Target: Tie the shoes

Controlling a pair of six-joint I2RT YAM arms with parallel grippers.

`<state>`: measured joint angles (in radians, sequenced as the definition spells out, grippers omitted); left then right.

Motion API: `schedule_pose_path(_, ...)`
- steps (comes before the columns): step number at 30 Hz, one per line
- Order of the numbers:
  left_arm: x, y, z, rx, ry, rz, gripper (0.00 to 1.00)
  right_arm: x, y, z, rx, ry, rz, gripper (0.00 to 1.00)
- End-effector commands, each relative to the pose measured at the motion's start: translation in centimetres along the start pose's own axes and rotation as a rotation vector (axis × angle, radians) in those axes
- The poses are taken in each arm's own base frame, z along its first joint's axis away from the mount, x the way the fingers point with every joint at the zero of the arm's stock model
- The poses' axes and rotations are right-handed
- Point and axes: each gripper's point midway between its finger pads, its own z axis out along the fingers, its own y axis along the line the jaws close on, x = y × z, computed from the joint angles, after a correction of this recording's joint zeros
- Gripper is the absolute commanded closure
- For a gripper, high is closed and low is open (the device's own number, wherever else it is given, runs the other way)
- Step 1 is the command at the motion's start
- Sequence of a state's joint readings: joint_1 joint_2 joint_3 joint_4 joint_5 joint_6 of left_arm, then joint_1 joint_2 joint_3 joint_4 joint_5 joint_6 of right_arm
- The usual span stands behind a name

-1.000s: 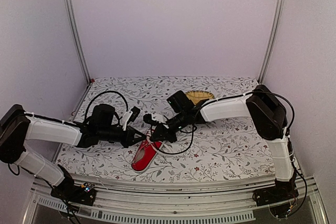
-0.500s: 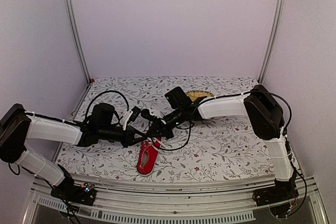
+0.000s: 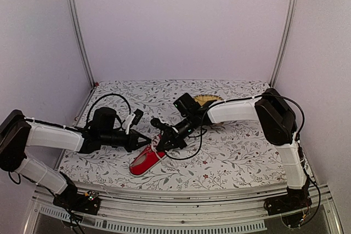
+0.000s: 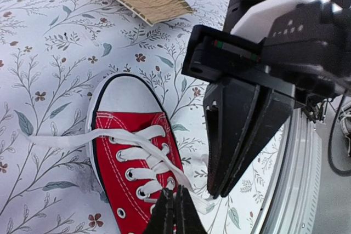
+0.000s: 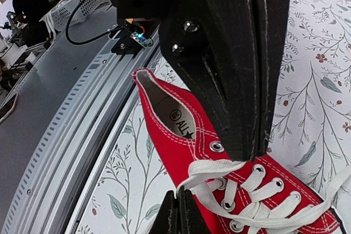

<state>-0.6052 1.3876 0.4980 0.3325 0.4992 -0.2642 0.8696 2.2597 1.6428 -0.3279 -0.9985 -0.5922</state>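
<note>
Swinging the red sneaker heel-first toward 8 o'clock across the desk, clamping white laces in left claw and right claw.

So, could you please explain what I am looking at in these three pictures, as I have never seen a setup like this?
These are two robot arms bolted to the near edge of a table with a floral cover. The wide picture comes from a fixed camera above and behind them. The other two come from small cameras on each wrist, so each shows its own fingers at the bottom edge and the other arm's gripper looming large. On the table lies a red canvas sneaker with white laces, and a yellow woven basket sits further back. The left gripper and the right gripper are both shut just above the sneaker, and each appears to be pinching a strand of lace.
</note>
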Motion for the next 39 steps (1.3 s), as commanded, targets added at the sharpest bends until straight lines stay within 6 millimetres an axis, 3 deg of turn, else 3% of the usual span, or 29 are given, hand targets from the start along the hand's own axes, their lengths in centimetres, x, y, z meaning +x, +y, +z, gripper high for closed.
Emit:
schedule_pose_path(1, -1.5, -1.1, -0.3, 0.072, -0.055, 0.018, 1.00, 0.6, 0.0, 0.5, -0.033, -0.027, 0.010, 0.98)
schedule_pose_path(10, -0.7, 1.1, -0.9, -0.020, -0.047, 0.010, 1.00, 0.3, -0.8, 0.7, -0.021, -0.060, 0.012, 0.98)
schedule_pose_path(23, -0.8, 1.9, -1.7, -0.005, -0.053, -0.003, 0.98, 1.0, -0.5, 0.4, -0.043, -0.053, 0.015, 0.98)
schedule_pose_path(27, -0.5, 2.3, -1.7, -0.016, -0.046, -0.018, 0.95, 1.2, -1.4, 0.5, -0.010, -0.041, 0.010, 0.98)
schedule_pose_path(34, -0.5, 3.9, -2.3, -0.122, -0.076, -0.059, 0.71, 1.5, -3.0, 0.2, 0.054, -0.023, 0.007, 0.98)
schedule_pose_path(39, -1.6, 3.6, -4.5, -0.179, -0.174, -0.091, 0.47, 1.2, -3.0, -0.8, 0.069, -0.041, 0.021, 0.98)
